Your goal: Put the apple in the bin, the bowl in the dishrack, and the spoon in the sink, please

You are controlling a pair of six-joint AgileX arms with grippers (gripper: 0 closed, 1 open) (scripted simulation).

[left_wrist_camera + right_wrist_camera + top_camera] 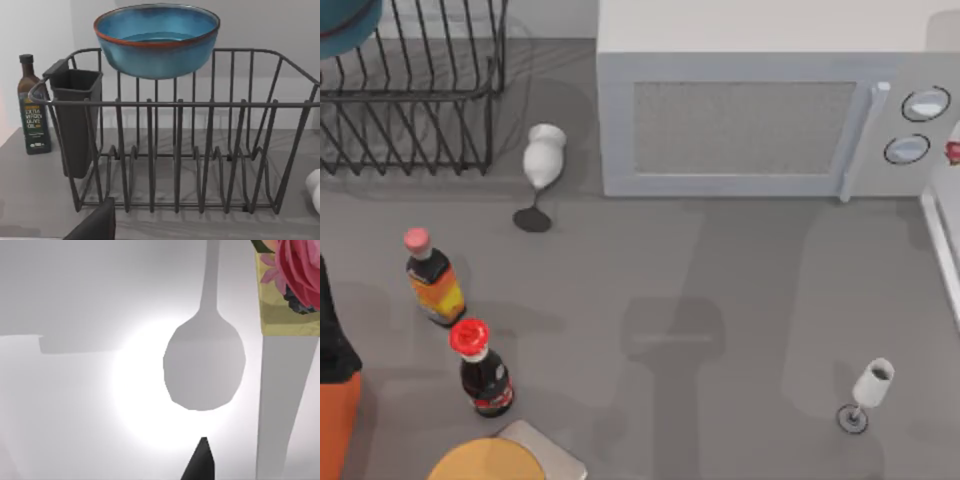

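The bowl [156, 40] sits up at the top of the dishrack [175, 150], above the upright bars; whether it rests on the rim or hangs just over it I cannot tell. In the top view the dishrack [415, 90] stands at about eleven o'clock on the table, with the bowl's [345, 25] blue edge at its far left corner. A dark cup [75, 120] hangs on the rack's end, and an oil bottle [32, 105] stands just beyond it. Two bottles [455, 320] stand at eight o'clock, a white glass [542, 160] lies tipped beside the rack, and the microwave [760, 110] fills one o'clock. In the right wrist view a spoon-shaped shadow falls on a pale surface beside a flowered box [290, 285]. I cannot tell how either arm's fingers stand.
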